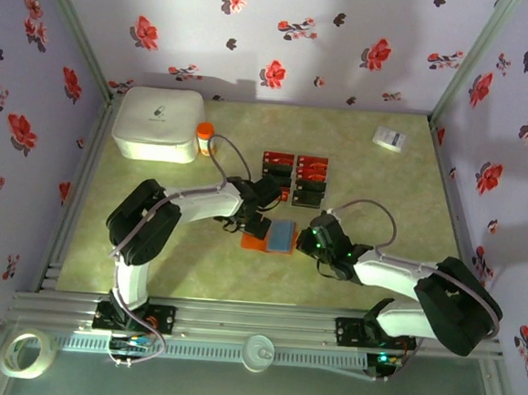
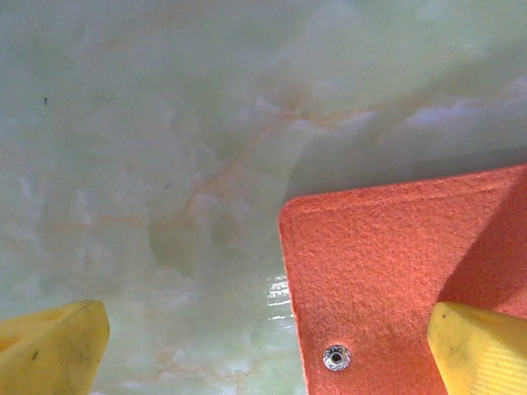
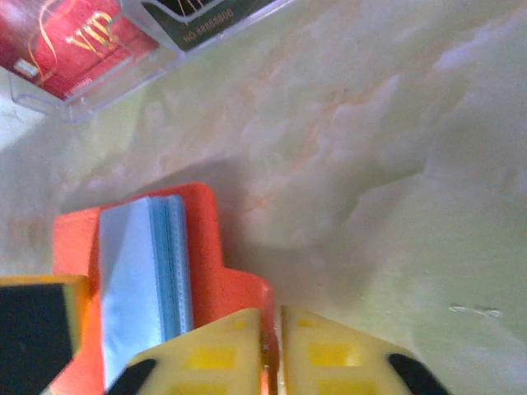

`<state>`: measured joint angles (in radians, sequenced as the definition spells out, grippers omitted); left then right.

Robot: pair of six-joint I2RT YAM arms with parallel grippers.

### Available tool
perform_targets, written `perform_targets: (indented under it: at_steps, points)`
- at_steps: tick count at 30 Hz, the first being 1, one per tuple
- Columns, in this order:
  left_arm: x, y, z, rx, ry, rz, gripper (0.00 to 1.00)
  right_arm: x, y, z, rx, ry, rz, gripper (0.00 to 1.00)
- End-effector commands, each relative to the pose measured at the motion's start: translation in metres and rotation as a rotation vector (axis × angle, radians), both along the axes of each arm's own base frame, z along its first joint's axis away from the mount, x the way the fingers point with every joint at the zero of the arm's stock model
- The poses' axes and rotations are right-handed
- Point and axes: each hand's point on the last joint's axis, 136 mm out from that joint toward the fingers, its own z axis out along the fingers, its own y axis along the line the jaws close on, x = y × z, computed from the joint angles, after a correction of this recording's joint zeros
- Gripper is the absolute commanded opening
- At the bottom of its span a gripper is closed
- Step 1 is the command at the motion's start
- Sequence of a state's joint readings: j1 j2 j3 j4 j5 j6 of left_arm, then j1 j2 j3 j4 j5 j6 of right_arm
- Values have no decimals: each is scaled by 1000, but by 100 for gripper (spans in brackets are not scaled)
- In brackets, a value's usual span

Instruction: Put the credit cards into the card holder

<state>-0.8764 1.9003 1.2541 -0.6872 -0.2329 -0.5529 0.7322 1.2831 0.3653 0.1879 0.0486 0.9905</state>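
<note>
- Where the table point(image 1: 171, 272) runs back and to the left of the card holder point(image 1: 279, 238), a white lidded box point(image 1: 157, 123) sits. A small orange bottle point(image 1: 205, 138) stands just beside the box, on the side toward the holder.
- The left gripper point(image 2: 268, 341) hangs at the card holder's left part with its jaws spread wide and nothing between them. One yellow finger point(image 2: 49, 350) is above bare table outside the holder's edge. The other finger point(image 2: 482, 354) is above the orange cover, near a small metal snap point(image 2: 336, 357). Whether that finger touches the cover cannot be told.
- The card holder lies open and flat on the table, its orange cover down and its bluish-grey sleeves facing up.
- The credit cards point(image 1: 293, 180), red and black, lie in a close group just behind the card holder and apart from it. In the right wrist view a red card and a black one rest in a clear tray point(image 3: 123, 82).
- The right gripper point(image 3: 272, 346) sits at the card holder's right edge, its yellow fingers almost together with only a thin slit between them. Whether they pinch the orange edge cannot be told.
- A white slip point(image 1: 392, 139) lies well back and to the right of the card holder.
</note>
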Motion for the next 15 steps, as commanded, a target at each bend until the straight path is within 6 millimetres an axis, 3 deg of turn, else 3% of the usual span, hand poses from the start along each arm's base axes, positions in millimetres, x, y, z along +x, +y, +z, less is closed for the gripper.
perform_targets:
  at_steps: [1,4,8,11,15]
  points:
    - [-7,12,-1,1,2,68,100,0,-1,9,29,-25,-12,27]
    - [-6,16,2,5,-23,85,100,-1,-7,21,13,-46,-14,37]
    - [-6,18,8,11,-49,87,100,0,-12,47,6,-94,-6,36]
    - [-6,18,10,16,-55,78,100,0,-6,65,32,-116,18,23]
    - [-7,17,8,24,-56,73,100,1,18,83,108,-126,93,6]
